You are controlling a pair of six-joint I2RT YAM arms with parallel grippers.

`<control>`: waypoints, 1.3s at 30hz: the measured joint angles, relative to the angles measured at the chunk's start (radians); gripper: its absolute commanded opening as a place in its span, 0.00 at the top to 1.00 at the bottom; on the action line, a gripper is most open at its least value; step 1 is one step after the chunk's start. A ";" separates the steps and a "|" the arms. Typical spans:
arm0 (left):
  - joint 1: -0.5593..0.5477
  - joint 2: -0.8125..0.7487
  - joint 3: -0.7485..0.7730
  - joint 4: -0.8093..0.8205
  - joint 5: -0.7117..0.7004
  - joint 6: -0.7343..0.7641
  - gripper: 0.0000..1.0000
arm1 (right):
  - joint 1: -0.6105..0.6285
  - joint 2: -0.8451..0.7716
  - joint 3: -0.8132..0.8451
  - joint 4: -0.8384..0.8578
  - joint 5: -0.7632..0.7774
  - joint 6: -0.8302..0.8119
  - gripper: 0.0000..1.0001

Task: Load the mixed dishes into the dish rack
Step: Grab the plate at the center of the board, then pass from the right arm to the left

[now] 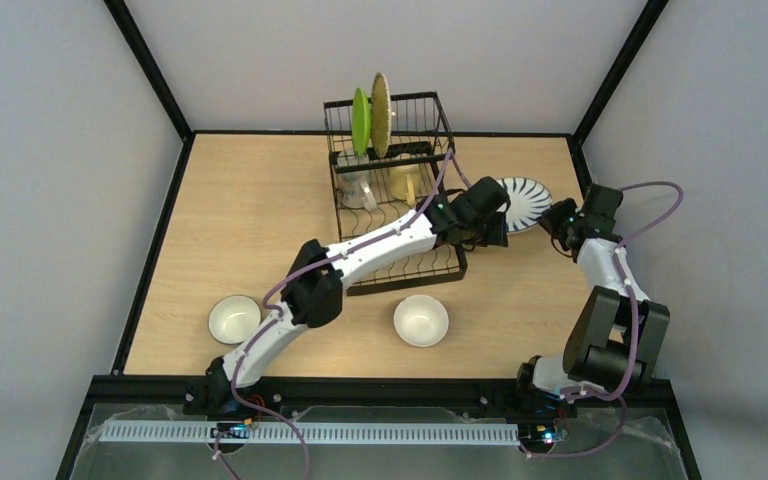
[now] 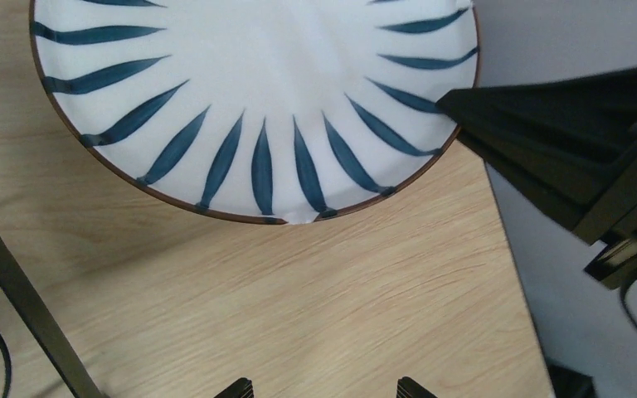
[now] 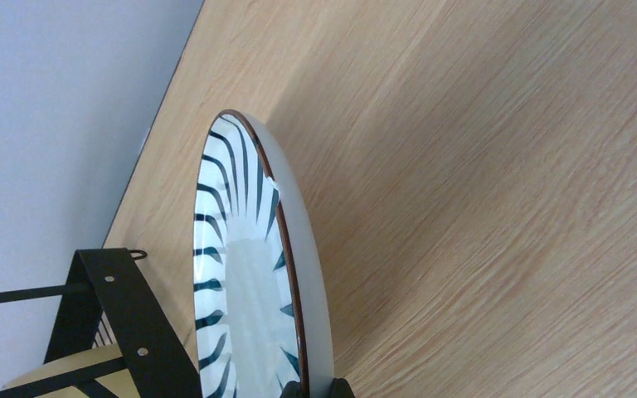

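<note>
Pinches the blue-striped plate point(image 1: 522, 200), just right of the dish rack point(image 1: 420, 120), by the rim away from it with the right gripper point(image 1: 552, 216), clamped narrow. Hangs the left gripper point(image 1: 495, 225) wide open between rack and plate, aimed at the rack-side rim. Seems tipped up off the table point(image 1: 260, 220), though hard to confirm. Favours the left, nearer the rack, next.

No lettering, label, brand mark or number can be read in any view, whether on the blue-striped white plate point(image 2: 257, 75), on the black wire dish rack point(image 1: 438, 120) or on the wooden worktop point(image 1: 250, 210).
</note>
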 measured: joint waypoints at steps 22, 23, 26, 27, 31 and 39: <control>0.052 -0.095 -0.196 0.106 0.051 -0.333 0.01 | 0.000 -0.047 0.011 -0.020 -0.045 -0.004 1.00; 0.056 -0.096 -0.196 0.112 0.052 -0.345 0.01 | 0.000 -0.050 0.011 -0.021 -0.049 -0.004 1.00; 0.068 -0.096 -0.196 0.123 0.051 -0.375 0.01 | 0.000 -0.061 0.011 -0.025 -0.059 -0.002 1.00; 0.073 -0.096 -0.196 0.127 0.050 -0.383 0.01 | 0.000 -0.064 0.011 -0.025 -0.062 -0.001 1.00; 0.093 -0.097 -0.198 0.136 0.050 -0.412 0.01 | 0.000 -0.079 0.011 -0.026 -0.076 0.001 1.00; 0.105 -0.103 -0.224 0.151 0.054 -0.433 0.01 | 0.000 -0.107 0.011 -0.026 -0.102 0.015 1.00</control>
